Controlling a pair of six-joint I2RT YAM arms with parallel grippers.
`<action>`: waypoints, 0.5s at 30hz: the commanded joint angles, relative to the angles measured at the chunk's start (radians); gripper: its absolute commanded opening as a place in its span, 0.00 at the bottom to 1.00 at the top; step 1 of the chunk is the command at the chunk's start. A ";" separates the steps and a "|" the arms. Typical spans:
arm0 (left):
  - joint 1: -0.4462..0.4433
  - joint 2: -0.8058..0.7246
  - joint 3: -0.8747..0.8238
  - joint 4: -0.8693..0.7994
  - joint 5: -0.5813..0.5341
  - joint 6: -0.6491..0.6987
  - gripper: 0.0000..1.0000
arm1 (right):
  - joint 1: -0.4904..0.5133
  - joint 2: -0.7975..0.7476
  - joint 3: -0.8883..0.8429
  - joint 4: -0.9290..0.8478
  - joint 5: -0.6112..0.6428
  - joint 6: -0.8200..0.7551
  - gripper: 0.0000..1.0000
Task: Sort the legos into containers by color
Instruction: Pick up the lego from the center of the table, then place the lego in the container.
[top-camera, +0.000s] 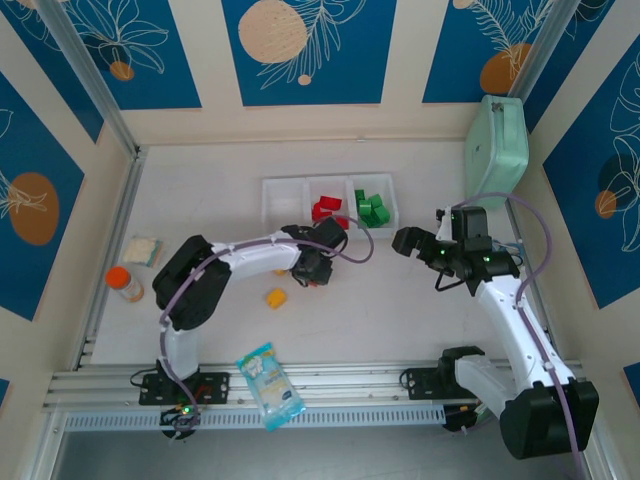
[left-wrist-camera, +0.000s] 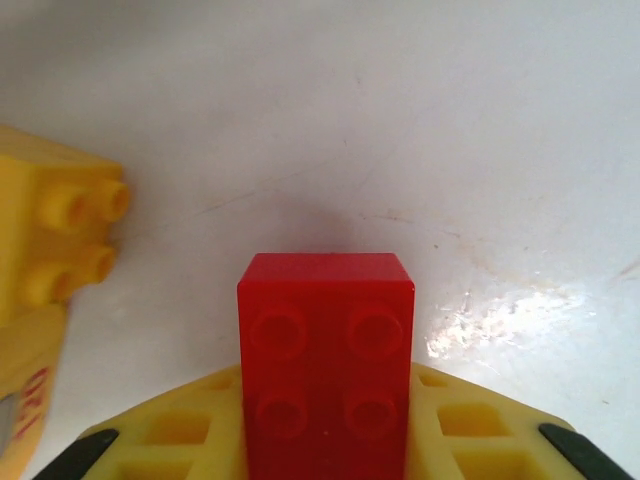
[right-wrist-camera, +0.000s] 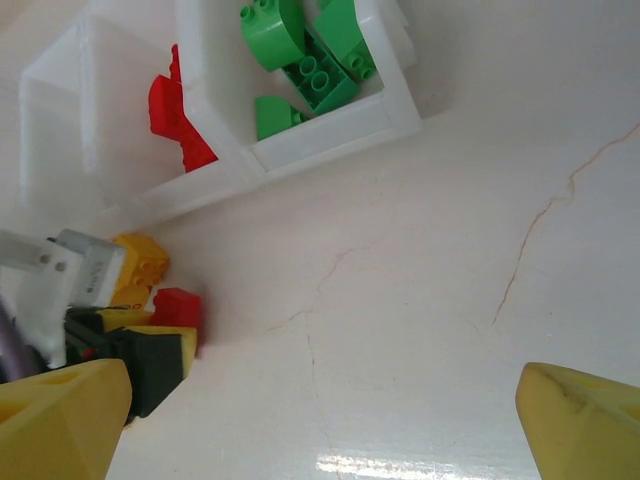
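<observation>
My left gripper is shut on a red lego, low over the table just in front of the tray; its yellow fingers press the brick's sides. A yellow lego lies right beside it, and another yellow lego sits farther to the near left. The white three-compartment tray holds red legos in the middle and green legos on the right; its left compartment is bare. My right gripper hangs open to the tray's right with nothing between its fingers.
A mint-green lidded case leans at the back right. An orange-capped bottle and a small pale packet lie at the left. A blue snack packet rests on the near rail.
</observation>
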 joint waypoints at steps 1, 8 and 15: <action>0.017 -0.091 0.039 0.014 -0.066 -0.018 0.24 | -0.008 -0.029 -0.012 0.009 -0.018 0.002 0.99; 0.090 0.043 0.331 -0.042 -0.064 0.068 0.24 | -0.009 -0.032 -0.011 0.002 -0.045 0.008 0.99; 0.174 0.236 0.601 -0.030 0.005 0.064 0.25 | -0.008 -0.067 -0.011 -0.044 -0.073 -0.001 0.99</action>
